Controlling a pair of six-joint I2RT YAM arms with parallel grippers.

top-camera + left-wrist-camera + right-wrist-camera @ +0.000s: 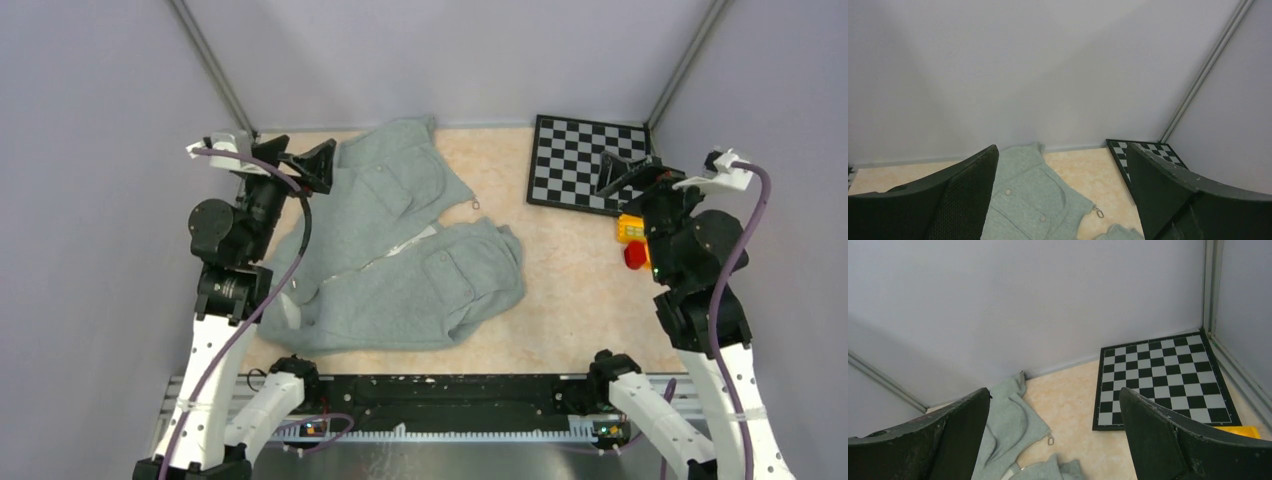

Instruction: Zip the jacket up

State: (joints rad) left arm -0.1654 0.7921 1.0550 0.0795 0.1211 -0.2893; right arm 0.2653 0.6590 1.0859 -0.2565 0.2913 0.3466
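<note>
While both arms hang raised over the tabletop (570, 300), we see the jacket (400, 255) lying rumpled on the left half of the beige surface. It reaches from the back wall almost to the arms' bases. A pale zipper line (415, 240) shows between its two pocketed panels, which gape apart at their right end. The metal pull (476, 207) rests on bare tabletop just beside the far panel's corner. We find the left fingers (318, 162) spread wide above the jacket's far left part, holding nothing. The right fingers (622, 172) are likewise spread wide and empty, over the near edge of a checkerboard (585, 150) at the back right, well apart from the jacket. A yellow block (630, 228) and a red one (636, 256) sit just beside the right arm.
</note>
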